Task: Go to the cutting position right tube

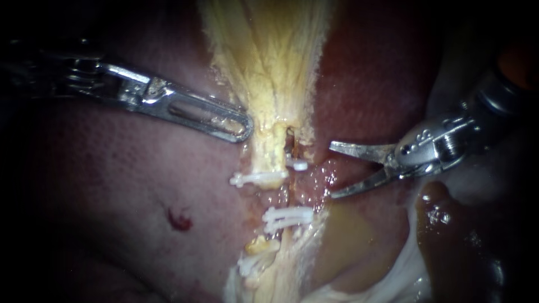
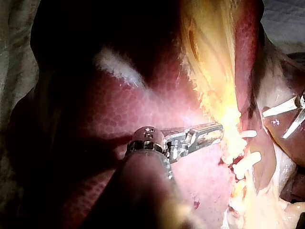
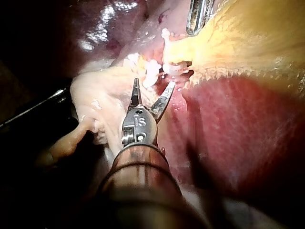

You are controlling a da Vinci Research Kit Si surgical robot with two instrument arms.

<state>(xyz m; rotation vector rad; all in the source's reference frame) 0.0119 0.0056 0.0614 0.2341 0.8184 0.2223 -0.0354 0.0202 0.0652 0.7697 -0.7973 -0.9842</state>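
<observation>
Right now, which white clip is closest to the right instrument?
The small clip, highest of the four, just ahead of the right instrument. The long clip sits farther left; the two others lie lower.

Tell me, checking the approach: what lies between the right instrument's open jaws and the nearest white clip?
Endoscope view: only wet reddish tissue between the right instrument and that clip; nothing else.

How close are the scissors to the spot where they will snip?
Done: white clips already sit across the tubes. In hand: the right instrument, blades open, points at them from the side but touches nothing yet. Left to do: probably slide the open blades around a tube between the clips.
</observation>
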